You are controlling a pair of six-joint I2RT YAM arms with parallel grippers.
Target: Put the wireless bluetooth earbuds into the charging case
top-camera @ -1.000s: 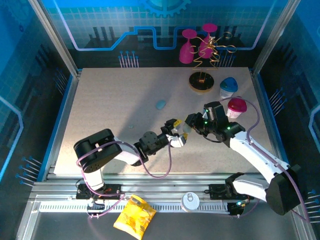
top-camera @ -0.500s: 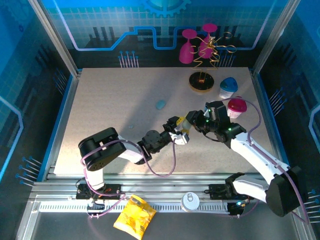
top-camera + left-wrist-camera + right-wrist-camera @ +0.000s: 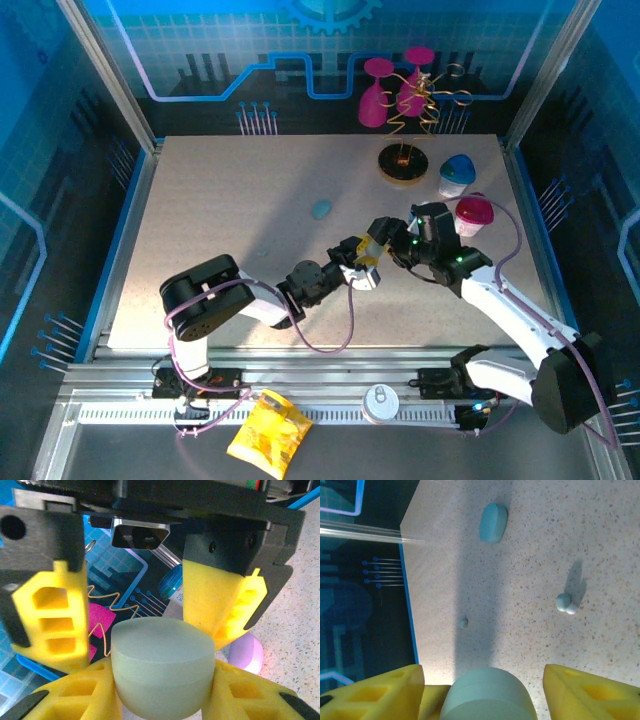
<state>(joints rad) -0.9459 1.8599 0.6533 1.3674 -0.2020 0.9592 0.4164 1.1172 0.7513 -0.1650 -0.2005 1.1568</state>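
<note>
Pinching a smooth, rounded pale-green case (image 3: 160,665), the left claw (image 3: 162,692) faces the spread right claw (image 3: 482,690).

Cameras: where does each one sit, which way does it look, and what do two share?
Top view: above and behind the arms, looking down on the table; both arms, left pincer and right pincer close together mid-table.
Left wrist: on the left arm, facing the open right pincer; its own fingers clamp a pale case.
Right wrist: on the right arm, looking down at the table and an earbud; its own fingers show.
Both wrists share the pale case.
</note>
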